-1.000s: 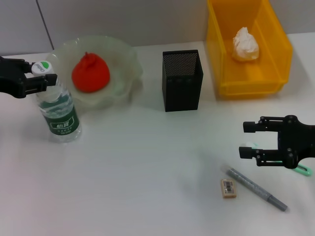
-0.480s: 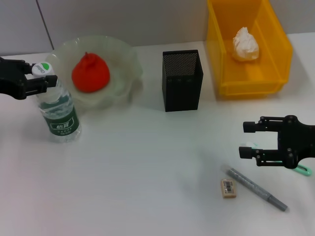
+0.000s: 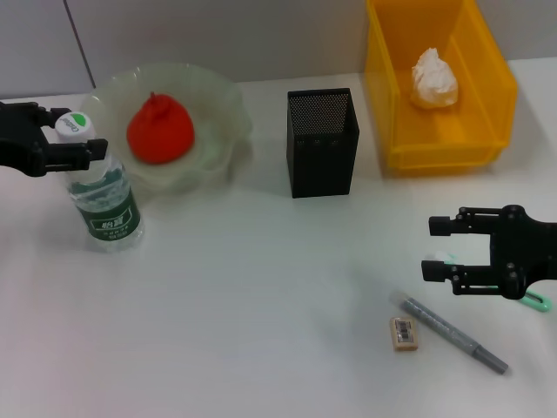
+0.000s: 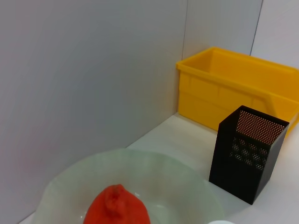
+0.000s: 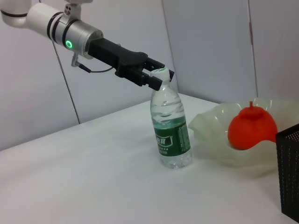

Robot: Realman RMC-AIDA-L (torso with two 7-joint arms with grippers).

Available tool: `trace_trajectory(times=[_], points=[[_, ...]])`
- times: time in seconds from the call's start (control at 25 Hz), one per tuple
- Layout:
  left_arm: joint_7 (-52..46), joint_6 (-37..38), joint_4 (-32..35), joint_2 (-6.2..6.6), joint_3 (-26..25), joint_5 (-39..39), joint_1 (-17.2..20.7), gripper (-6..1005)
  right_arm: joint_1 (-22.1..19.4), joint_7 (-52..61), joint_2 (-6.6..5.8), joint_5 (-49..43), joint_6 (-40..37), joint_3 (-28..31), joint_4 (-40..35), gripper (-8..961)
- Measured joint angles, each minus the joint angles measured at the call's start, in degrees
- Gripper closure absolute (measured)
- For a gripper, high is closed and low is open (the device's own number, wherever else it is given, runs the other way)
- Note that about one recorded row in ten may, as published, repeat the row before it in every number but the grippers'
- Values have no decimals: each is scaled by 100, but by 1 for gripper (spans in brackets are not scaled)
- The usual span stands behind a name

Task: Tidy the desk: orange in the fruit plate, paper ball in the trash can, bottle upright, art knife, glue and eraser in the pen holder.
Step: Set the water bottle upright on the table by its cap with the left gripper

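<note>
Left hand (image 3: 77, 144) brackets the upright bottle's cap

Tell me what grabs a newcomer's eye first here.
The bright yellow trash can at the far right, the paper ball inside. Then the red-orange orange in the pale-green fruit plate at far left, beside the upright bottle whose cap the left gripper brackets.

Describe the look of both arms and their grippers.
The left gripper is matte black with angular fingers, on a silver-white round arm segment bearing a glowing green ring light and a thin dark cable beneath it. The right gripper is the same black, open-framed linkage, with a mint-green piece showing under it.
</note>
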Motion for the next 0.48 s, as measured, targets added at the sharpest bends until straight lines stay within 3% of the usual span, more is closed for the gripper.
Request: trace_trajectory(times=[0.28,0.48], points=[[-15,5,12,-3,-11,0,0,192,0,4,0,0,0,8,0,258],[-13,29,28,-2,-22,0,12,197,0,4,0,0,0,13,0,258]])
